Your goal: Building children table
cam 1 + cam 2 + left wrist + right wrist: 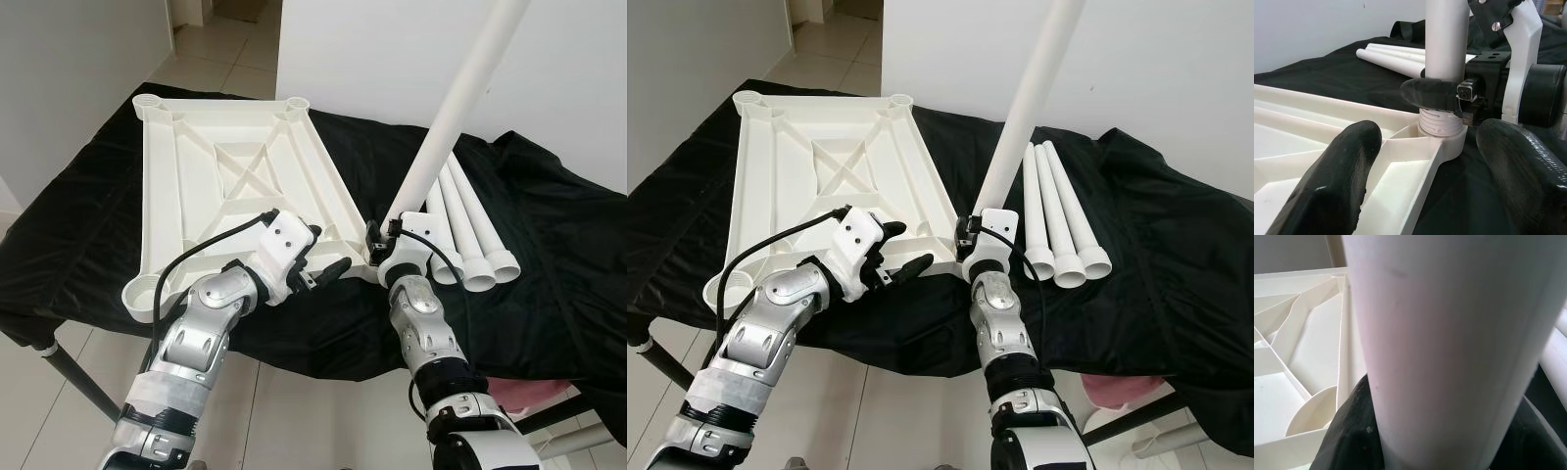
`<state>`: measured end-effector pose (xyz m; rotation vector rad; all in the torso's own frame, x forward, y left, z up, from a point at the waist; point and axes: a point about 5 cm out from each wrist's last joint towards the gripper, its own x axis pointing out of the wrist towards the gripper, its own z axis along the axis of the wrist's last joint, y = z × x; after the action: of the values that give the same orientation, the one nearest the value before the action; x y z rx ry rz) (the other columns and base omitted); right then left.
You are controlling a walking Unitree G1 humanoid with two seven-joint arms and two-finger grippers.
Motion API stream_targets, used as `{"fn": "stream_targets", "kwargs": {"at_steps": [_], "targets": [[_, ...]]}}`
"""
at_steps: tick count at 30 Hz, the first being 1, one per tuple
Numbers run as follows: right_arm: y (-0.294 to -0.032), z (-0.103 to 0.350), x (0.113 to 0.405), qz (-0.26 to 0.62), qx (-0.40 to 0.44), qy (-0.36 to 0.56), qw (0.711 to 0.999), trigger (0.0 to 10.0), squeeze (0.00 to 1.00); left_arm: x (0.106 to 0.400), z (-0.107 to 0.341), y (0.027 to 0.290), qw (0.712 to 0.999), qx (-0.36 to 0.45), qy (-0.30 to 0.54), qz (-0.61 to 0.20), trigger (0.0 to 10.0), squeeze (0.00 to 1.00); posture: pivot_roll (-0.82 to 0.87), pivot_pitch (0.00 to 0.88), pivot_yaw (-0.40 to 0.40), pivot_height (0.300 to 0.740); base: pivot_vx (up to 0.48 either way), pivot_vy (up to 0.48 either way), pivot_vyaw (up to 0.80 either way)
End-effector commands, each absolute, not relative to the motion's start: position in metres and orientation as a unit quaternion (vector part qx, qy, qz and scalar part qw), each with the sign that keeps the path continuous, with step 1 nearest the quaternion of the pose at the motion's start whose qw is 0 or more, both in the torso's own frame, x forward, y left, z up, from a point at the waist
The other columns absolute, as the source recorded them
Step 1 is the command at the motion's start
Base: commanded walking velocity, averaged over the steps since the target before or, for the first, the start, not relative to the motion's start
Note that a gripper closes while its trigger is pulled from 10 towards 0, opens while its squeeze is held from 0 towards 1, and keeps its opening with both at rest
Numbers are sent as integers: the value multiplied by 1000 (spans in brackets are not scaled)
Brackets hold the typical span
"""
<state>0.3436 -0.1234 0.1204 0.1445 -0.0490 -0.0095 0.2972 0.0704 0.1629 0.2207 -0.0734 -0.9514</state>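
1. The right gripper is clamped around the bottom of a white table leg, just above its threaded end. It grips low so that it can steer the thread into the corner socket of the tabletop; the leg rises from that socket, leaning up and away from the robot. In the left wrist view the ribbed end already sits in the socket, so my judgement is that the leg is being screwed or pressed home.

2. The left gripper hangs over the same near corner of the tabletop, its two black fingers spread wide and holding nothing. One finger hovers above the ribbed underside and the other lies off the edge, on the socket's outer side. It looks placed to steady the tabletop or to watch the joint, though I cannot tell whether it touches the plastic.

3. The tabletop lies upside down on the black cloth, ribs up, so that all four sockets face upward for the legs. The other three sockets, at the remaining corners, stand empty.

4. Beyond the occupied socket and to its right, three spare legs lie side by side on the cloth, touching one another, their wide ends toward the robot, within reach of the right arm.

5. Behind the spare legs stands a white wall.
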Motion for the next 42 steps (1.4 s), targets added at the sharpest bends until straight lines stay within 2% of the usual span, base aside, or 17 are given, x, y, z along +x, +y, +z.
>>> {"fn": "stream_targets", "kwargs": {"at_steps": [1,2,3,4,9,20,21,22,27,36,37,38,39,40,41,42], "targets": [[-126,113,339,6,82,-12,997,10000,0,299,162,73,908,105,-40,-404,10000,0,86,0,-149,740,0,0,0],[-124,115,338,19,88,-22,996,10000,796,298,162,74,909,104,-40,-402,10000,0,90,0,-152,740,0,0,0],[-124,115,338,19,88,-22,996,10000,796,298,162,74,909,104,-40,-402,10000,0,90,0,-152,740,0,0,0],[-122,117,336,26,96,-28,995,10000,1000,298,162,75,909,103,-40,-401,10000,0,90,0,-149,740,0,0,0],[-117,126,330,57,100,-58,992,10000,1000,296,162,74,909,104,-39,-402,10000,0,94,0,-146,740,0,0,0],[-134,126,331,83,85,-65,991,10000,1000,294,161,74,908,103,-36,-404,10000,0,92,0,-136,740,0,0,0],[-139,128,333,112,81,-65,988,10000,353,294,160,73,907,104,-35,-407,10000,0,92,0,-138,740,0,0,0],[-144,130,336,150,73,-67,984,10000,0,294,160,73,907,104,-35,-408,10000,0,95,0,-139,740,0,0,0],[-152,132,342,230,35,-61,971,10000,0,295,161,72,907,104,-36,-406,10000,0,103,0,-140,740,0,0,0],[-154,130,350,281,0,-41,959,10000,0,295,161,74,908,106,-35,-404,10000,0,112,0,-141,740,0,0,0],[-154,129,352,289,-4,-36,957,9490,0,295,161,74,908,107,-36,-404,10000,0,115,0,-143,740,0,0,0],[-154,129,352,289,-4,-36,957,9490,0,295,161,74,908,107,-36,-404,10000,0,115,0,-143,740,0,0,0],[-155,129,353,295,-5,-32,955,7922,0,295,162,74,908,107,-36,-404,10000,0,113,0,-143,740,0,0,0],[-155,129,353,295,-5,-32,955,7922,0,295,162,74,908,107,-36,-404,10000,0,113,0,-143,740,0,0,0],[-156,129,354,303,-7,-30,953,4784,0,295,162,74,908,107,-37,-404,10000,0,112,0,-142,740,0,0,0],[-158,128,356,306,-9,-24,952,0,0,295,161,73,908,108,-36,-404,10000,0,112,0,-143,740,0,0,0]]}}
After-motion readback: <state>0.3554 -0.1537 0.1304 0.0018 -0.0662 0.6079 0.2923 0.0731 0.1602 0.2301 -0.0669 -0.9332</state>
